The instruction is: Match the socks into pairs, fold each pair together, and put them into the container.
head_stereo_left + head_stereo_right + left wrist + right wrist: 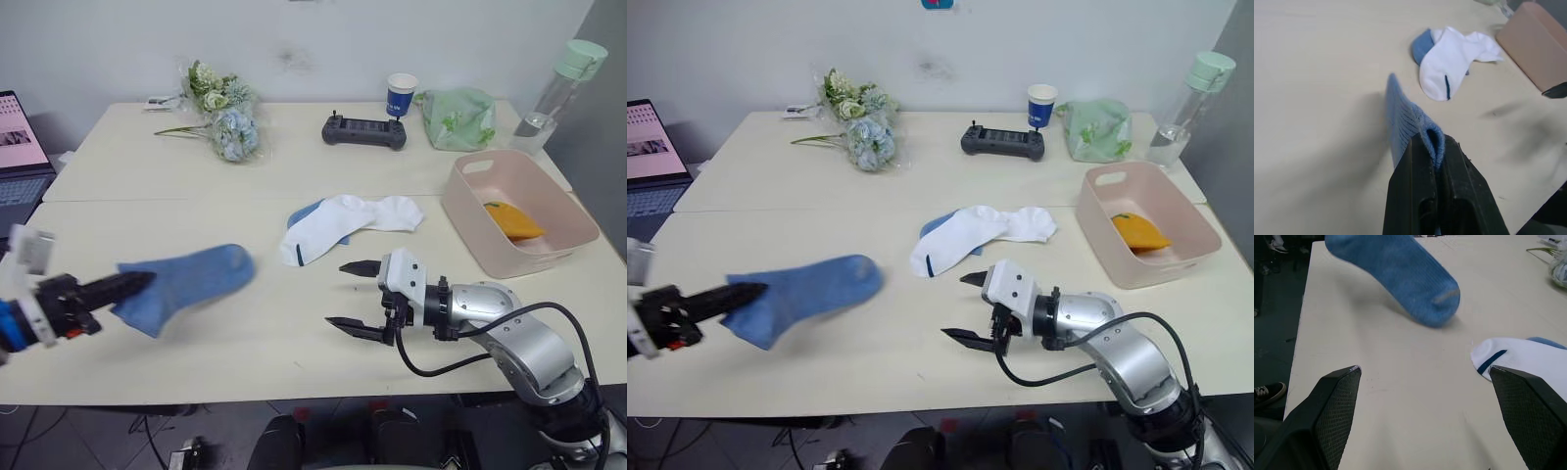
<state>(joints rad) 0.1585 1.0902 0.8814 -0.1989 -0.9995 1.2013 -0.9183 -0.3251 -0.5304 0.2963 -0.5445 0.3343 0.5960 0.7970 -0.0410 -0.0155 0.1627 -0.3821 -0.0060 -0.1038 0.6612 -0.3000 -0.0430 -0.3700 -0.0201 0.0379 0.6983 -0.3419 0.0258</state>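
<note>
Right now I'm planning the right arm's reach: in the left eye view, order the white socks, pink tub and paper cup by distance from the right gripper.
From the right gripper:
1. White socks, just beyond it at table centre.
2. Pink tub, at the right edge.
3. Paper cup, at the far edge.

I see blue sock [186, 284] | white socks [348, 223], one with a dark stripe | pink container [519, 211] | orange sock [511, 220] | cream table [294, 176]

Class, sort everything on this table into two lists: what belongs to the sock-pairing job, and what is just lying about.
Belongs to the job:
blue sock in the left claw
white socks
second blue sock under them
orange sock
pink tub

Just lying about:
flowers
controller
paper cup
green bag
water bottle
laptop
</note>
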